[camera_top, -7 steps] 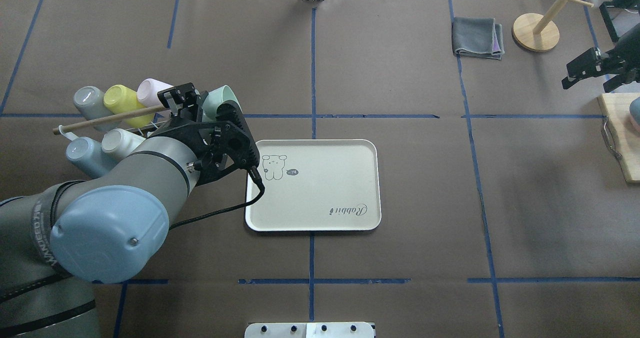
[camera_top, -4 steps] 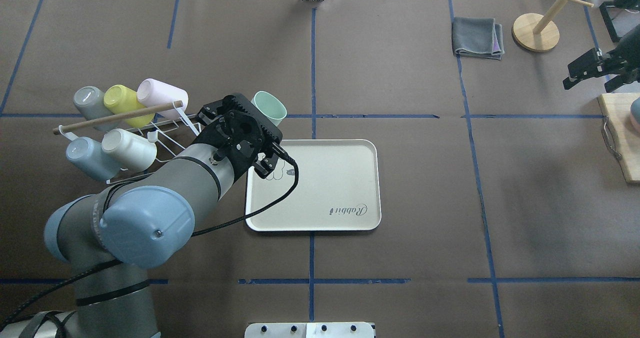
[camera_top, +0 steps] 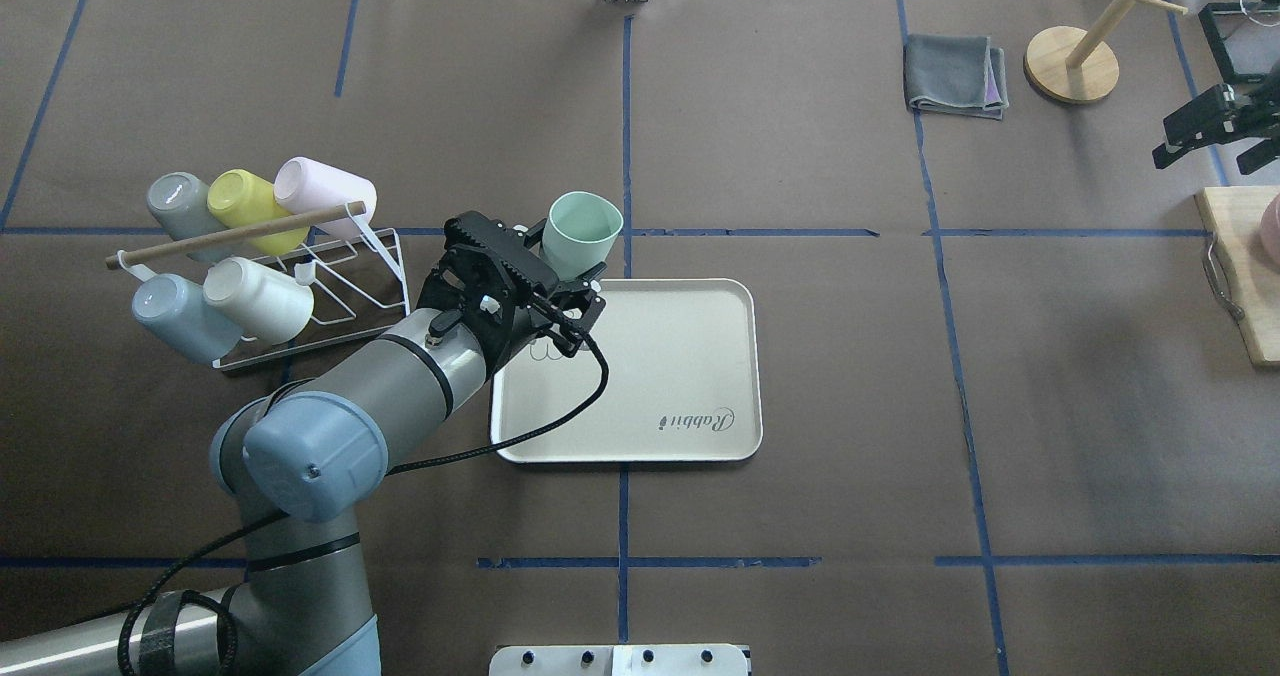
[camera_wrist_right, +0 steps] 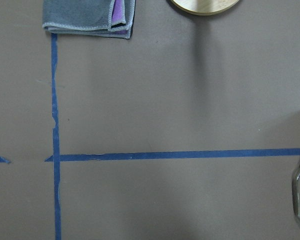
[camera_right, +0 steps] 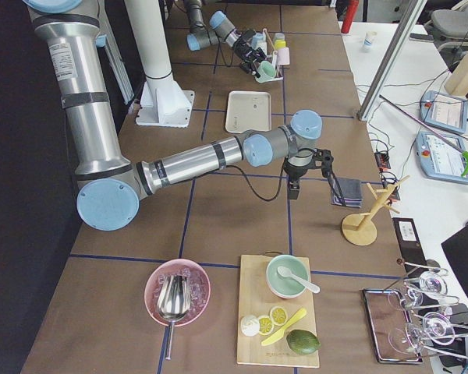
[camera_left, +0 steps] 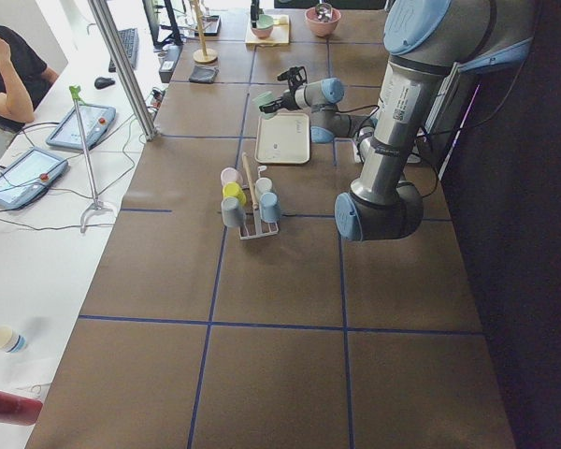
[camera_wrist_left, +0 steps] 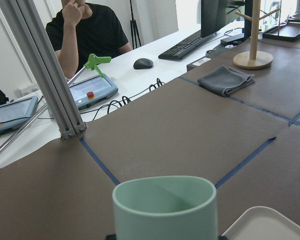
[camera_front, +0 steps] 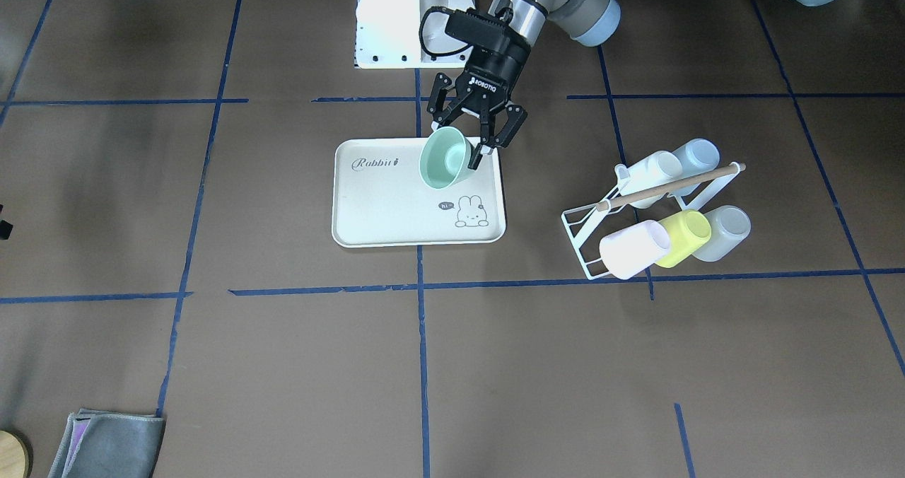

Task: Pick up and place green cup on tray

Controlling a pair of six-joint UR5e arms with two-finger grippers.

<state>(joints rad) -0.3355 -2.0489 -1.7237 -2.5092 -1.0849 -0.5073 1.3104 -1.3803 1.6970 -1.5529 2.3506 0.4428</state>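
Observation:
The pale mint-green cup (camera_top: 582, 234) is held in my left gripper (camera_top: 566, 294), shut on its lower body. The cup is tilted, mouth facing away from the robot, in the air over the tray's far left part. In the front-facing view the cup (camera_front: 443, 160) hangs in the gripper (camera_front: 463, 150) above the cream "Rabbit" tray (camera_front: 382, 209). The left wrist view shows the cup's rim (camera_wrist_left: 165, 200) close up and a tray corner (camera_wrist_left: 270, 225). The tray (camera_top: 680, 356) lies flat mid-table with nothing on it. My right gripper (camera_top: 1210, 138) is open and empty at the far right edge.
A white wire rack (camera_top: 340, 276) with a wooden bar holds grey, yellow, pink, blue and white cups left of the tray. A folded grey cloth (camera_top: 955, 76) and a wooden stand base (camera_top: 1070, 64) sit far right. A cutting board (camera_top: 1245, 276) lies at the right edge.
My left arm has carried the green cup rightward from the rack to over the tray's far left part, turning it more upright. My right gripper has drifted slightly right and away.

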